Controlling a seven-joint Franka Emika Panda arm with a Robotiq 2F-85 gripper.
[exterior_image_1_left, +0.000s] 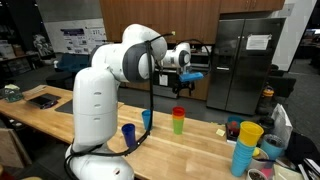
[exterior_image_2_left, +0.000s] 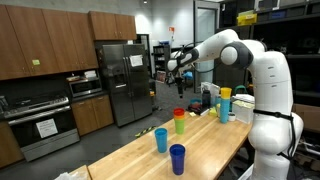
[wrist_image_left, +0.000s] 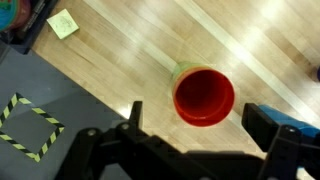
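1. Near the long desk (exterior_image_1_left: 190, 150) edge away from the robot base: red cup (exterior_image_1_left: 178, 111) nested in a green cup (exterior_image_1_left: 178, 126), both upright, mouths up. Seen in both exterior views.
2. Tool (exterior_image_1_left: 191, 74) hangs high over that stack, well apart from it, pointing down. The wrist view looks straight into the red cup's mouth, with a sliver of the green cup's rim showing on one side.
3. Tool state: spread wide, nothing in it. In the wrist view the fingers (wrist_image_left: 133, 125) flank the cup, and the gap looks wider than the cup's mouth.
4. Neighbours:
   - Light-blue cup (exterior_image_1_left: 146, 120) and dark-blue cup (exterior_image_1_left: 128, 135) stand closer to the base, apart from the stack.
   - Yellow cup (exterior_image_1_left: 249, 132) tops a blue stack (exterior_image_1_left: 243, 158) toward the cluttered desk end.
   - Yellow note (wrist_image_left: 63, 22) lies by the desk edge in the wrist view.
5. Handling, my read:
   - Thin plastic, light, and it looks empty.
   - The wall will flex if squeezed hard.
   - Glossy and tapered, so a weak grip could slip.
   - Easy to tip if bumped.
   - The nested pair may stick together, so lifting the red one could drag the green one along.
6. Where to grip, my read: the exposed red band above the green rim, fingers on opposite outer walls, moderate force. The rim is the stiffest part. Going lower catches the green cup too.
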